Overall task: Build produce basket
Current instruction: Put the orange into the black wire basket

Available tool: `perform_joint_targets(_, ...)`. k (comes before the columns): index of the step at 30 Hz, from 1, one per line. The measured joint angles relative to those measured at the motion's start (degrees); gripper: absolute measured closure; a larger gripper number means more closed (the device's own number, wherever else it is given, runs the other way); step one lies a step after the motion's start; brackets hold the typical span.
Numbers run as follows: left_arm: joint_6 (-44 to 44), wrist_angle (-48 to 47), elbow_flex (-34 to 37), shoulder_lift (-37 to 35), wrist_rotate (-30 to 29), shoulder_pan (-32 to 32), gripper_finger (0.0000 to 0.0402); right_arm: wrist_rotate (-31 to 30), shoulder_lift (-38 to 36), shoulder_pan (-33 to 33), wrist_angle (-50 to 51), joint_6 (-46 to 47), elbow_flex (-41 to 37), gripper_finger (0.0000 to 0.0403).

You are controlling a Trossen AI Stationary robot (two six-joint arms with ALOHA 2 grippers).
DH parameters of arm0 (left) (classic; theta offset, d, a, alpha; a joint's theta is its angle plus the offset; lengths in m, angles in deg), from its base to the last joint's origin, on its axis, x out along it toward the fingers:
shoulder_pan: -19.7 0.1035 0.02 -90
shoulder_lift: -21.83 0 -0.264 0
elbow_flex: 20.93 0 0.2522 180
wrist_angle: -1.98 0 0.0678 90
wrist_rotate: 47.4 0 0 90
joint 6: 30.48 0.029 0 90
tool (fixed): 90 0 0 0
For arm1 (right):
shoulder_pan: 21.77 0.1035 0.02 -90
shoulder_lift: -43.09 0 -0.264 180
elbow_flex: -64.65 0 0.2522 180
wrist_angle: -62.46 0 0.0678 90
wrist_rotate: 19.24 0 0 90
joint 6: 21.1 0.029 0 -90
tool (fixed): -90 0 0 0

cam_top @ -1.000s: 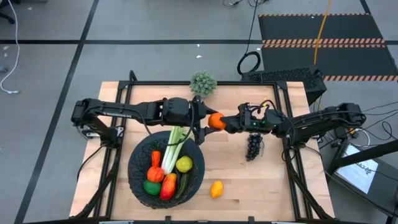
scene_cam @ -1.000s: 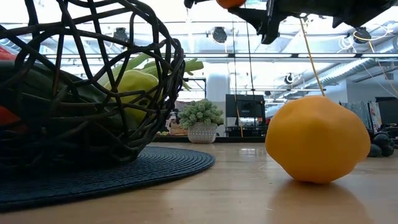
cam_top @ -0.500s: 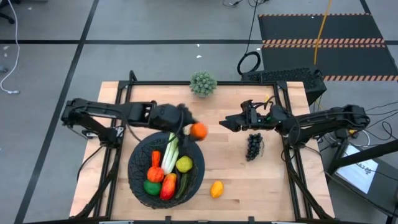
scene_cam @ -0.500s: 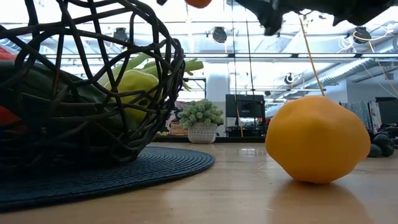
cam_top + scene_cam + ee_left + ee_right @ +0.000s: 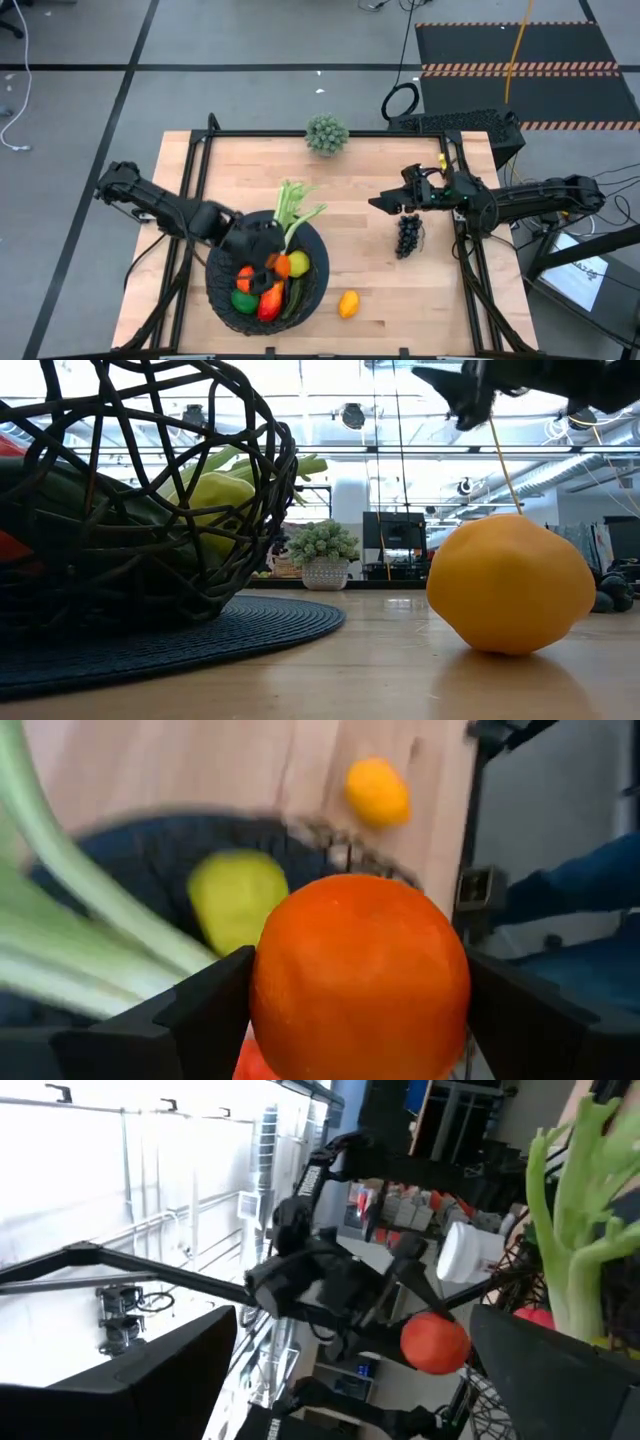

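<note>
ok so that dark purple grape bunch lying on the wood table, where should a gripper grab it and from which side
Probably from straight above, pinching across the narrow width of the dark purple grape bunch near its upper, wider end. It lies flat and elongated on the bare wooden table, beside the right gripper, with open space around it.

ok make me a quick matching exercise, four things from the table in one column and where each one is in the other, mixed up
Things:
1. orange
2. grapes
3. lemon
4. celery

Places:
A. sticking out over the basket rim
B. on bare wood, just outside the basket
C. held in the left gripper, above the basket
D. on the table below the right gripper

Pairs: 1-C, 2-D, 3-B, 4-A
</note>
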Motion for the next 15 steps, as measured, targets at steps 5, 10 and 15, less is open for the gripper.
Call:
perform_joint_targets(5, -9.5, 7.0, 3.2, 1.5, -0.3, -3.8, 0.0087, 2.5, -2.7, 0.0, -0.2, 0.0, -1.0, 0.0009)
perform_joint_targets(10, -16.1, 18.6, 7.2, 3.3, -1.7, -6.2, 0.0093, 6.8, -4.4, 0.0, 0.6, 0.0, -1.1, 0.0009)
perform_joint_targets(15, -18.9, 21.2, 8.5, 6.8, -3.4, -7.0, 0.0075, 9.9, -4.9, 0.0, 1.1, 0.0, -1.1, 0.0009)
